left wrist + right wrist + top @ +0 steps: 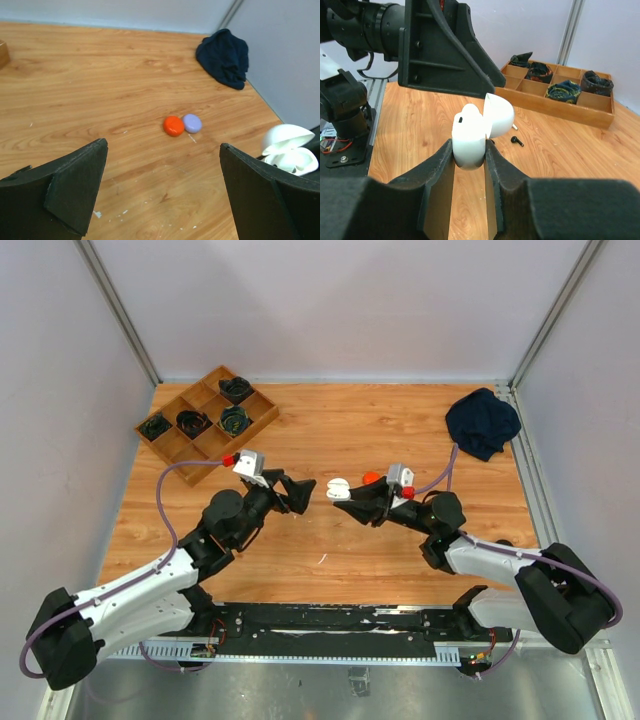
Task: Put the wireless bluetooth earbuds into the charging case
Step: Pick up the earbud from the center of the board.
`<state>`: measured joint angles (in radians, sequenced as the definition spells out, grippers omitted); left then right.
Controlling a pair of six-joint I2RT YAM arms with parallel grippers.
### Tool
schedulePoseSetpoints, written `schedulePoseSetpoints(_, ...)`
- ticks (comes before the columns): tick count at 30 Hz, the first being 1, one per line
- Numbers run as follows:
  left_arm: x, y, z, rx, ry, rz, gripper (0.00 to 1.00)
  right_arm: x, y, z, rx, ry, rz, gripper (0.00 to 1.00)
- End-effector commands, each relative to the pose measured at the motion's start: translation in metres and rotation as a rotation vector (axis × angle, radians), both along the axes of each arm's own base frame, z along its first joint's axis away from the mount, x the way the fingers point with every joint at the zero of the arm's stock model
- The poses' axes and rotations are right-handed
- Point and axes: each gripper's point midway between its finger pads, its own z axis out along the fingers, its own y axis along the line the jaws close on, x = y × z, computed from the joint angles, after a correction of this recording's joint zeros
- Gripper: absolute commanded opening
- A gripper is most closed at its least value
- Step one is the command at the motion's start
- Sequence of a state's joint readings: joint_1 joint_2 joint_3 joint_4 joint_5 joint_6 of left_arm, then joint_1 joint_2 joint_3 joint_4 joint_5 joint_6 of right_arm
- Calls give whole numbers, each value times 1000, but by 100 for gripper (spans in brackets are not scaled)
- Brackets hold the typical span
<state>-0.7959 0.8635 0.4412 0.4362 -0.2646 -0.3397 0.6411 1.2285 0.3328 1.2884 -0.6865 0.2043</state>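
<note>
Currently the right fingers clamp the white charging case, lid flipped open, above the table, while the left fingers stand spread wide and empty just beside it. At least 1 dark earbud lies loose on the table beyond the case, so insertion looks unfinished; whether any bud sits inside I cannot tell.

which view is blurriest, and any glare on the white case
Right wrist: the right pincer blurs toward the bottom edge, the white case it grips is sharp, no glare. Left wrist: the left pincer is soft, the case's lid slightly washed out. Top external: even light, faint shadows.
</note>
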Motion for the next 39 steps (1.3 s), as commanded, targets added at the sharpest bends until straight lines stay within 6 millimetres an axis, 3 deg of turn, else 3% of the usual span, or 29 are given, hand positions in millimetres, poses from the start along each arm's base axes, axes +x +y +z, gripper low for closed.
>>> schedulePoseSetpoints(1, 15, 19, -3, -10, 74, 140, 99, 3, -3, -4, -16, -37, -39, 15)
schedulePoseSetpoints(15, 64, 84, -62, 2, 389, 494, 99, 13, -8, -34, -84, -17, -104, 15)
schedulePoseSetpoints(32, 144, 106, -125, 75, 611, 596, 99, 18, -13, -51, -123, -7, -146, 15)
schedulePoseSetpoints(39, 161, 115, -155, 143, 684, 632, 99, 19, -13, -54, -131, -3, -150, 15)
